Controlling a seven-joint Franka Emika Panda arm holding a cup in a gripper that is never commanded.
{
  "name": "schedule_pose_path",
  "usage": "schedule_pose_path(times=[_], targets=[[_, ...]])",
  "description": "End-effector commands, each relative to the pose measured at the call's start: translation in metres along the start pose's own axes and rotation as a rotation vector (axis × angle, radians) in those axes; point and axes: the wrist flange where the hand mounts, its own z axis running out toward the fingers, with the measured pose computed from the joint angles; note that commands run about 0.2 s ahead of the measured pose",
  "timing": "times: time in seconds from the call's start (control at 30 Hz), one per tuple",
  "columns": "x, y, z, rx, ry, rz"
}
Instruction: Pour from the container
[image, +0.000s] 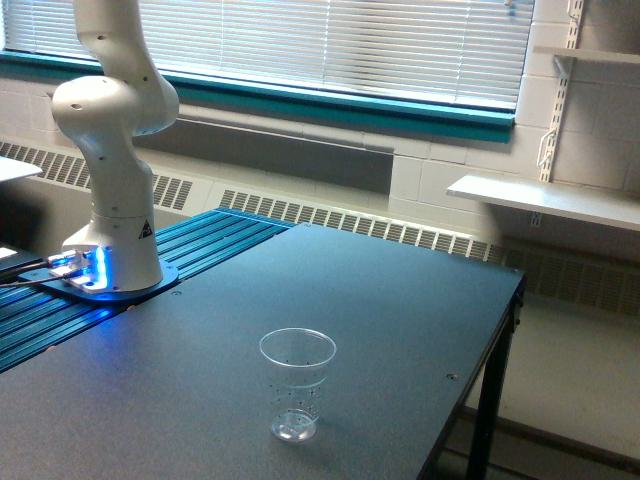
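The container is out of view, and so is my gripper: only the arm's white base and lower links (112, 150) show at the exterior view's left, rising out of the top of the frame. A tapered clear cup with dark specks (297, 383) stands upright on the dark table (400, 300) near its front, with nothing touching it.
The arm's base (110, 275) glows blue on a ribbed teal plate at the left. The table's right edge (495, 350) drops to the floor. White shelves (545, 200) hang on the wall at the right, beside a blinded window.
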Motion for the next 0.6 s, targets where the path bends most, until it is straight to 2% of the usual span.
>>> schedule_pose_path(times=[0.03, 0.07, 0.13, 0.3, 0.43, 0.53, 0.6], targets=[[-0.012, -0.031, -0.018, 0.044, 0.003, -0.011], [-0.014, -0.030, -0.016, 0.036, 0.003, -0.013], [-0.013, -0.028, -0.018, 0.048, 0.002, -0.015], [-0.014, -0.012, -0.027, 0.060, -0.035, -0.011], [-0.014, 0.002, -0.026, 0.022, -0.063, 0.043], [-0.005, 0.018, -0.030, 0.014, -0.070, 0.117], [-0.006, 0.028, -0.022, -0.034, -0.076, 0.157]])
